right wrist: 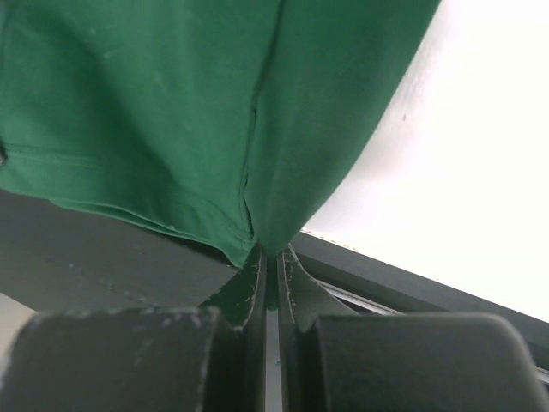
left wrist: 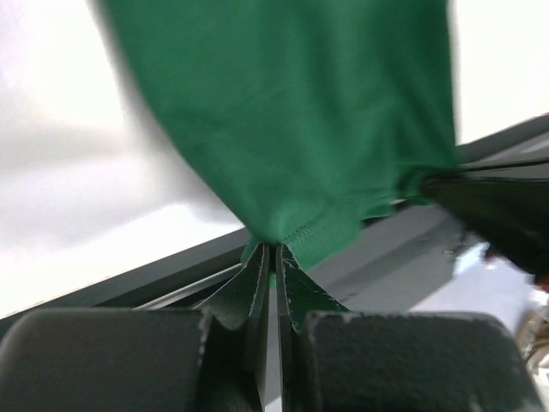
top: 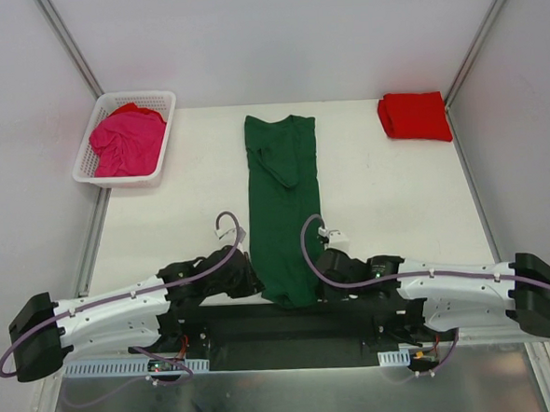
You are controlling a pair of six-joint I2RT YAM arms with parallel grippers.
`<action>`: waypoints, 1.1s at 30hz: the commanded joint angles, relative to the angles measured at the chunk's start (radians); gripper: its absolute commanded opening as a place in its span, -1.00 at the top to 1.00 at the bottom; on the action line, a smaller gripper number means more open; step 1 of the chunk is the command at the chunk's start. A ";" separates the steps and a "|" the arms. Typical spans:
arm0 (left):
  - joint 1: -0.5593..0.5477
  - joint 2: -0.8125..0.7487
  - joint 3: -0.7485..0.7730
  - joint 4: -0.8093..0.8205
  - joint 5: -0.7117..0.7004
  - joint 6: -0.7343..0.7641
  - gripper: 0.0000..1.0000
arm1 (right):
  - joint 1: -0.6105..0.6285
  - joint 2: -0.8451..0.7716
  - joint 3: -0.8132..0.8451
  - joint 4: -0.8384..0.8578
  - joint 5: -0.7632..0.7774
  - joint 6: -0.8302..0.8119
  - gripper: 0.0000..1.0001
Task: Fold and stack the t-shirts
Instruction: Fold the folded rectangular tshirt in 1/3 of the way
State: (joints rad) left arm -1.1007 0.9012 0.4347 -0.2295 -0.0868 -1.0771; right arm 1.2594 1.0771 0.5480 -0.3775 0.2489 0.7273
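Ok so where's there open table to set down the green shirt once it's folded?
Two bare patches of table: a wide one left of the green t-shirt, reaching to the basket, and another right of it, nearer than the red t-shirt. Crowded at the near middle, where the left gripper and right gripper pinch the hem.

The green t-shirt [top: 285,210] is soft matt knit cloth with a stitched hem; the table [top: 395,189] is smooth, matt white; the basket [top: 115,179] is white plastic lattice.
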 commanded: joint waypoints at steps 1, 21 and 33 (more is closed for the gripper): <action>-0.007 0.008 0.105 -0.019 -0.045 0.068 1.00 | 0.006 -0.011 0.075 -0.066 0.052 -0.032 0.98; 0.186 0.074 0.282 -0.106 -0.067 0.282 1.00 | -0.141 0.085 0.268 -0.147 0.125 -0.210 0.97; 0.363 0.214 0.404 -0.093 -0.025 0.445 1.00 | -0.362 0.263 0.406 -0.046 0.009 -0.371 0.97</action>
State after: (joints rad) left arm -0.7639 1.0679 0.7658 -0.3298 -0.1276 -0.7197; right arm 0.9417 1.2934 0.8650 -0.4736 0.2977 0.4366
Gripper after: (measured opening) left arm 0.010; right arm 0.039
